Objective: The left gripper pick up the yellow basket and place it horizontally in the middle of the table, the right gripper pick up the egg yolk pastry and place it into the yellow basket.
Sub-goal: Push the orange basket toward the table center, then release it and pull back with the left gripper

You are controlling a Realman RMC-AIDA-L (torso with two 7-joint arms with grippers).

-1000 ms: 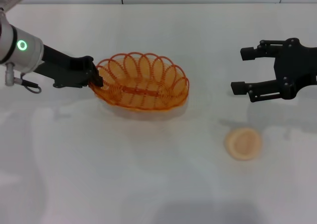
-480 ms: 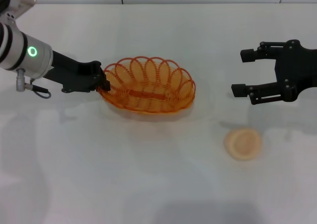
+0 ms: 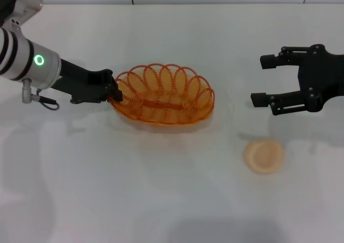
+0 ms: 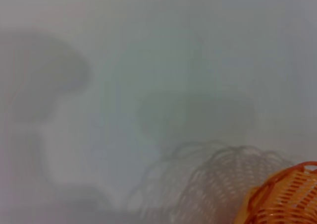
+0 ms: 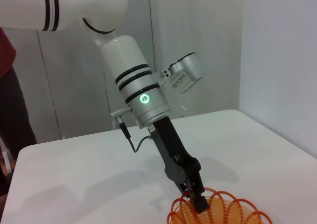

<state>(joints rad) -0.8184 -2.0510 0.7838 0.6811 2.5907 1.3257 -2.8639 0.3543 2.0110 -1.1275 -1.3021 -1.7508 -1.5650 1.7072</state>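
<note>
On my left, my left gripper [image 3: 114,94] — the black two-fingered claw on the black forearm with the white, green-lit segment — is clamped on the left end of the oval orange-yellow wire basket [image 3: 163,94], fingers pinched over its looped rim. The right wrist view shows that same claw [image 5: 198,200] biting down on the rim from above. The basket sits near the middle of the large plain white tabletop [image 3: 134,189], its long axis running roughly left to right, slightly tilted; whether its base is touching the surface I cannot tell. My left wrist view catches only a corner of the basket [image 4: 285,196] with its shadow on the table beside it.

Farther right, well apart from the basket, my right gripper [image 3: 262,80] — the black claw — hovers above the table with its fingers spread wide, holding nothing. Nearer to me than that claw, the small round pale cream-yellow pastry [image 3: 263,156] lies flat on the tabletop — untouched.
</note>
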